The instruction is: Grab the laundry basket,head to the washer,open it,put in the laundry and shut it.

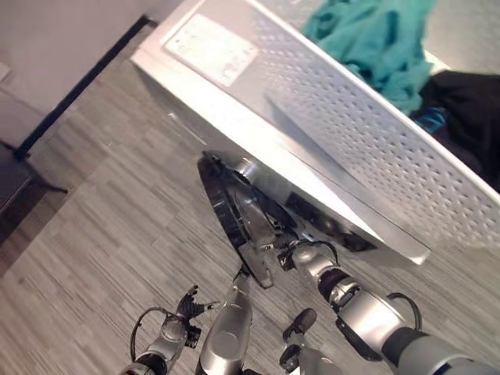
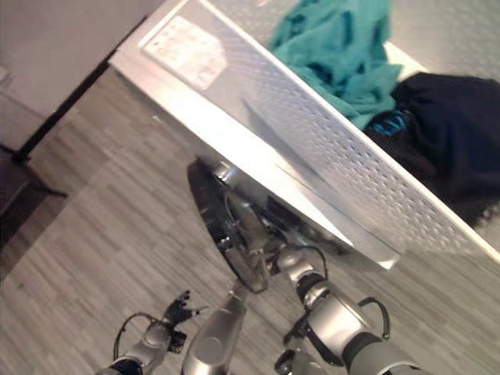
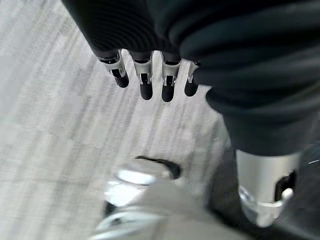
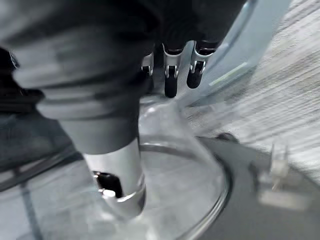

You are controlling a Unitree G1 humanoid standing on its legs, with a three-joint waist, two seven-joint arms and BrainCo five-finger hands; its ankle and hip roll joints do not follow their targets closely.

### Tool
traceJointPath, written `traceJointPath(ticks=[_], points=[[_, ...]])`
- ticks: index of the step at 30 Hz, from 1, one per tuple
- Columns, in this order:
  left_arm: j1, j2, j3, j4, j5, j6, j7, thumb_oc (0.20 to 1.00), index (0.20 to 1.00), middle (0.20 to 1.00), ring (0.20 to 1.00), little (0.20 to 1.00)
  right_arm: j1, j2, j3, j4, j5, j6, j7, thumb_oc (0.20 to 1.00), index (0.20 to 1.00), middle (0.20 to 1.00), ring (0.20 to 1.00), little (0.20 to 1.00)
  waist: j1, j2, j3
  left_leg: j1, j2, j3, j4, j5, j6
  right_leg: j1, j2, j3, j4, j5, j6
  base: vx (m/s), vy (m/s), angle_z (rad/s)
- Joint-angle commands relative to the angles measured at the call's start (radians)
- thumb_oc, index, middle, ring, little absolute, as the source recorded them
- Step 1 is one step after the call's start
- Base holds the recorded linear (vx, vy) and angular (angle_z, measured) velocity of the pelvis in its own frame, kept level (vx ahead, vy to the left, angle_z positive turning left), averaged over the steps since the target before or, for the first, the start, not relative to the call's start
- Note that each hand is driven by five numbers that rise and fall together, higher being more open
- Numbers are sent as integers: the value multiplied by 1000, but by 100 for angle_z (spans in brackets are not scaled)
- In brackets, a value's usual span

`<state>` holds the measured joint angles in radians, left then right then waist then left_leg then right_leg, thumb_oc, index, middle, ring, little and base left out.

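The white perforated laundry basket rests on top of the washer, holding a teal cloth and a black cloth. Below it the washer's round dark door stands swung open, and the dark drum opening shows behind it. My right hand is at the door's inner side, its fingers straight against the glass bowl. My left hand hangs low over the floor, its fingers straight and holding nothing.
Grey wood-look floor spreads to the left of the washer. A black slanted bar and a dark piece of furniture stand at the far left by the wall.
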<state>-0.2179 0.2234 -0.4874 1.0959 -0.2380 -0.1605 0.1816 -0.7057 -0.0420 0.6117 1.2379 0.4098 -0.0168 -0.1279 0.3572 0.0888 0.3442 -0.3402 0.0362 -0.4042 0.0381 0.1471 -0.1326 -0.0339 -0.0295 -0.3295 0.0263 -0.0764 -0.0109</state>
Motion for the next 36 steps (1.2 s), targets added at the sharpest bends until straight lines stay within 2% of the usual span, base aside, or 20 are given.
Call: traceJointPath(ticks=[1, 2, 3, 4, 5, 6, 7, 8, 10, 11, 12, 13, 14, 17, 20, 22, 23, 26, 32, 36], points=[[21, 29, -48, 24, -23, -12, 8, 1000, 1000, 1000, 1000, 1000, -27, 97, -18, -65, 110, -93, 17, 1000, 1000, 1000, 1000, 1000, -7, -75, -48, 9, -77, -45, -108, 55, 37, -88, 65, 330, 59, -82, 33, -110, -223, 254], [23, 15, -46, 26, -14, -9, 5, 1000, 1000, 1000, 1000, 1000, 4, 92, -16, -81, 120, -97, 24, 1000, 1000, 1000, 1000, 1000, -21, -76, -50, 8, -82, -39, -115, 51, 27, -78, 71, 314, 53, -87, 26, -240, -216, 200], [-3, -17, -41, 30, -9, -7, 11, 1000, 1000, 1000, 1000, 1000, 52, 55, -24, -114, 128, -107, 21, 1000, 1000, 1000, 1000, 1000, -61, -70, -23, -15, -65, 115, -67, 13, 35, -71, 33, 256, 44, -65, 38, -134, -38, 118], [-3, -18, -41, 31, -9, -7, 11, 1000, 1000, 1000, 1000, 1000, 53, 54, -24, -114, 128, -106, 21, 1000, 1000, 1000, 1000, 1000, -61, -68, -25, -18, -64, 115, -65, 13, 36, -73, 34, 256, 43, -63, 39, -255, 42, 219], [-9, -28, -33, 36, -9, -8, 12, 1000, 1000, 1000, 1000, 1000, 71, 40, -22, -122, 134, -110, 19, 1000, 1000, 1000, 1000, 1000, -89, -78, -17, -22, -35, 226, 21, -27, 49, -83, 2, 225, 42, -40, 47, -327, 73, 241], [-6, -41, -23, 50, -6, -12, 23, 1000, 1000, 1000, 1000, 1000, 106, 32, -9, -140, 161, -118, 18, 1000, 1000, 1000, 1000, 1000, -140, -117, -12, -1, -1, 280, 200, -145, 54, -104, -62, 181, 38, 3, 51, -401, 119, 205], [1, -54, -18, 57, -1, -14, 31, 1000, 1000, 1000, 1000, 1000, 147, 24, 4, -162, 180, -120, 36, 1000, 1000, 1000, 1000, 1000, -170, -141, -17, 36, 23, 235, 327, -202, 68, -112, -85, 178, 34, 16, 43, -296, 137, 79], [6, -57, -15, 58, -2, -15, 30, 1000, 1000, 1000, 1000, 1000, 173, 18, 8, -166, 188, -119, 45, 1000, 1000, 1000, 1000, 1000, -185, -144, -22, 79, 49, 219, 350, -208, 68, -113, -88, 175, 37, 19, 40, -72, 183, 52], [20, -72, -13, 60, -10, -13, 34, 1000, 1000, 1000, 1000, 1000, 226, 5, 6, -174, 187, -106, 58, 1000, 1000, 1000, 1000, 1000, -232, -135, -52, 202, 102, 212, 240, -210, 58, -113, -93, 178, 38, 34, 58, 35, 256, 49], [23, -78, -9, 64, -10, -10, 26, 1000, 1000, 1000, 1000, 1000, 233, -2, -4, -181, 182, -104, 70, 1000, 1000, 1000, 1000, 1000, -249, -130, -72, 259, 132, 252, 187, -244, 50, -119, -99, 183, 41, 40, 67, 22, 193, 36], [23, -78, -9, 64, -10, -10, 26, 1000, 1000, 1000, 1000, 1000, 232, -2, -4, -181, 182, -104, 70, 1000, 1000, 1000, 1000, 1000, -251, -133, -74, 257, 129, 252, 183, -239, 50, -121, -101, 182, 40, 41, 68, -49, 280, 25], [23, -84, -28, 63, 4, -10, 10, 1000, 1000, 1000, 1000, 1000, 245, -18, -25, -181, 162, -104, 72, 1000, 1000, 1000, 1000, 1000, -268, -120, -95, 298, 144, 307, 54, -240, 35, -136, -129, 163, 42, 63, 92, -136, 365, 16], [14, -80, -56, 42, 25, -11, -1, 1000, 1000, 1000, 1000, 1000, 246, -24, -36, -186, 150, -102, 71, 1000, 1000, 1000, 1000, 1000, -273, -111, -94, 303, 116, 301, 22, -246, 36, -151, -161, 152, 44, 92, 108, -175, 453, -9], [13, -72, -67, 21, 28, -16, -4, 1000, 1000, 1000, 1000, 1000, 234, -18, -37, -185, 142, -101, 71, 1000, 1000, 1000, 1000, 1000, -266, -109, -91, 307, 87, 292, 1, -259, 48, -164, -188, 151, 39, 120, 124, -125, 216, -7], [7, -41, -92, -65, 4, -32, 0, 1000, 1000, 1000, 1000, 1000, 121, 1, -65, -119, 113, -104, 42, 1000, 1000, 1000, 1000, 1000, -216, -99, -81, 285, 32, 263, -13, -263, 74, -197, -244, 162, 20, 174, 156, -117, 177, -39], [6, -28, -103, -102, 0, -35, -3, 1000, 1000, 1000, 1000, 1000, 76, 0, -82, -96, 106, -104, 31, 1000, 1000, 1000, 1000, 1000, -201, -93, -77, 275, 22, 258, -11, -263, 77, -199, -257, 157, 14, 181, 161, -90, 84, -37], [3, 14, -127, -208, -8, -48, -14, 1000, 1000, 1000, 1000, 1000, -20, -20, -129, -49, 98, -103, 3, 1000, 1000, 1000, 1000, 1000, -166, -75, -62, 242, 0, 248, 9, -264, 83, -203, -282, 144, 5, 197, 169, -110, 77, 9], [14, 83, -153, -349, -50, -55, -48, 1000, 1000, 1000, 1000, 1000, -137, -60, -200, 1, 117, -100, -25, 1000, 1000, 1000, 1000, 1000, -120, -50, -26, 182, -32, 218, 65, -268, 89, -202, -307, 126, -1, 210, 175, -116, 48, 38], [32, 161, -201, -520, -96, -49, -114, 1000, 1000, 1000, 1000, 1000, -294, -182, -302, 76, 185, -105, -52, 1000, 1000, 1000, 1000, 1000, -33, 21, 9, 79, -79, 135, 114, -251, 84, -191, -334, 58, -17, 216, 183, -59, -13, 44], [11, 181, -225, -552, -73, -45, -130, 1000, 1000, 1000, 1000, 1000, -343, -231, -339, 83, 249, -114, -52, 1000, 1000, 1000, 1000, 1000, -4, 43, 6, 32, -86, 104, 126, -236, 73, -190, -333, 31, -33, 213, 184, -12, -26, 40]])
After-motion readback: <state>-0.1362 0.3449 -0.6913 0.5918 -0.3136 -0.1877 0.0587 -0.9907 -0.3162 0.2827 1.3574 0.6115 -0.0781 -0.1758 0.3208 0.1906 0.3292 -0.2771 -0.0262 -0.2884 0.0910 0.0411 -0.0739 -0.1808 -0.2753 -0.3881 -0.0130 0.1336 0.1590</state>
